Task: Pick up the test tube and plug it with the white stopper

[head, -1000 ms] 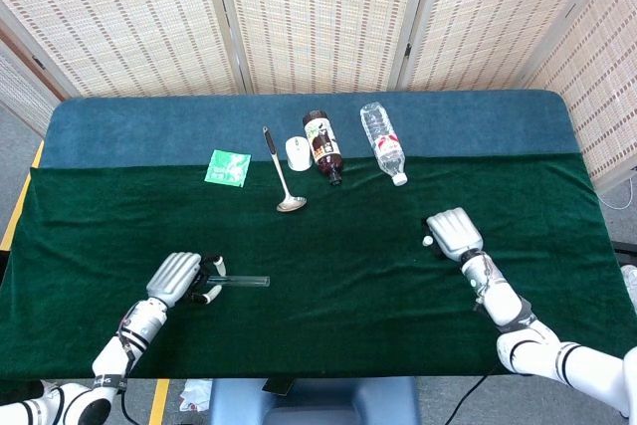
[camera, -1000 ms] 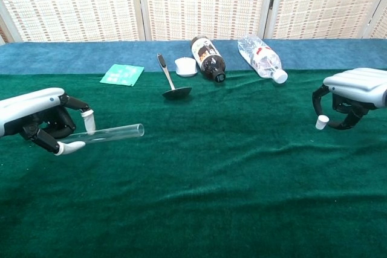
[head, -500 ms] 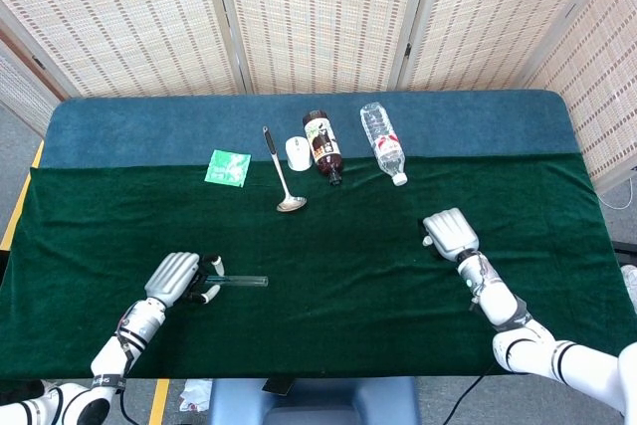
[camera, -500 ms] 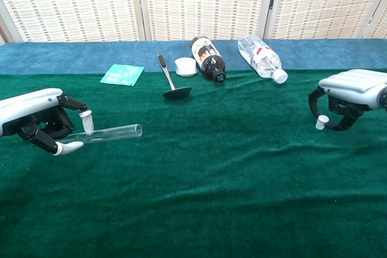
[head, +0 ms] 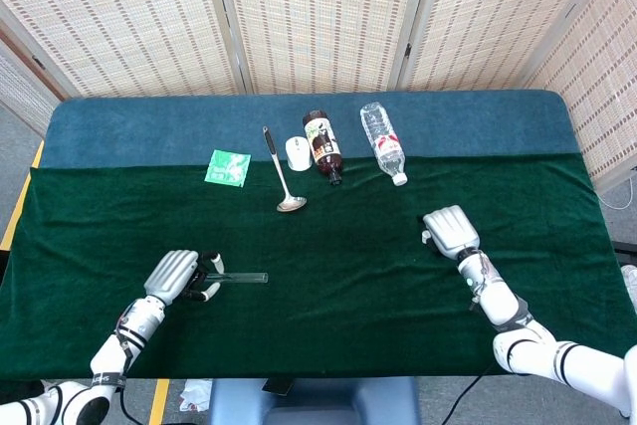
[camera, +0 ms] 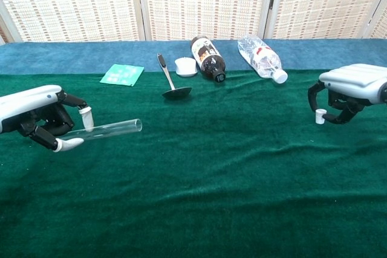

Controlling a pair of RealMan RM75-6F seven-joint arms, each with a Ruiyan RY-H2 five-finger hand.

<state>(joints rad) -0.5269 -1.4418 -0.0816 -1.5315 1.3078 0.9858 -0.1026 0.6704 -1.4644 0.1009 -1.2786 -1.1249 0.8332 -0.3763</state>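
Bright, even lighting, soft shadows, sharp focus, no glare or blur.

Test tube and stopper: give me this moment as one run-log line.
left hand: holds tube, lifted, mouth toward centre | right hand: pinches stopper, lifted | tube and stopper far apart | plugging: not yet done

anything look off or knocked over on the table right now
Nothing spilled or damaged. The dark bottle and the clear water bottle both lie on their sides along the back, beside a ladle. The left hand holds the test tube; the right hand pinches the white stopper.
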